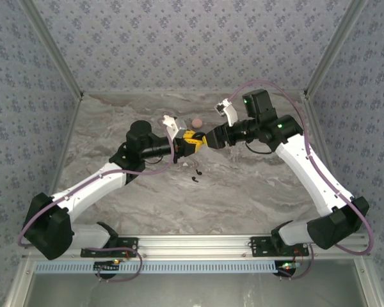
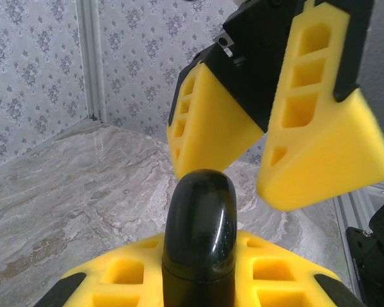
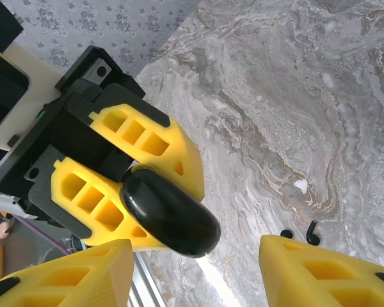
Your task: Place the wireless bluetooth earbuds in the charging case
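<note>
- Black charging case (image 3: 169,214) is clamped in the left gripper (image 1: 192,142), pinched between its yellow fingers (image 3: 141,137). Its rounded end sticks out past the tips, and it is held up off the marble table (image 3: 294,96).
- Right gripper (image 1: 210,138) is released, with nothing in it. Its jaws stand apart and face the case head-on, one finger to either side of the free end. As far as the wrist views show, they are not touching it.
- Case looks shut to me: smooth dome, no gap at the thin lid seam I can make out.
- Both earbuds (image 1: 194,174) lie loose on the marble on the near side of the case, close to each other, neither picked up.
- Pink disc (image 1: 197,121) sits on the far side of the case; ignore it.
- Step in hand, my read: you're presenting the case to the right gripper for lid opening or a regrip. Insertion not started.
- Next move needs the right fingers closed on the exposed end only, square to the case, with the left clamp firm. Then lid up, wells facing up.
- Watch the glossy round shell against the foam pads: it's likely to twist or squirt out if you pinch off-centre.
- The earbuds are tiny and hooked, so each pick wants a fingertip pinch low to the table.
</note>
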You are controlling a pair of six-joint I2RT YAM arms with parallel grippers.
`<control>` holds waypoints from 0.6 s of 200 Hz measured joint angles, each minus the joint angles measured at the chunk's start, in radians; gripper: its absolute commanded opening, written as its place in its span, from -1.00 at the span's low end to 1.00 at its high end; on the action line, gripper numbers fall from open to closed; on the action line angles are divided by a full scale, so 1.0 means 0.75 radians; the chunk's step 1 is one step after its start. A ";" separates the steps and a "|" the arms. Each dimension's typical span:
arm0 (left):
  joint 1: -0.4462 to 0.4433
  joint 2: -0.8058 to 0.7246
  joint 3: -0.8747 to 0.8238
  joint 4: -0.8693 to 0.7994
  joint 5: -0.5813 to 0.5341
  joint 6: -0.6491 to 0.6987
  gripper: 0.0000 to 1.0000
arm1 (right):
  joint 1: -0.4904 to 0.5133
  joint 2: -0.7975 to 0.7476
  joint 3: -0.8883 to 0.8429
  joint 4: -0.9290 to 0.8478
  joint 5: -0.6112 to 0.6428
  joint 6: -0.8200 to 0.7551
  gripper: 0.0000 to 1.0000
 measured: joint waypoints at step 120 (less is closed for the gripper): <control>-0.008 0.000 0.000 -0.024 0.030 0.000 -0.60 | 0.005 0.014 0.026 -0.009 0.075 0.007 0.13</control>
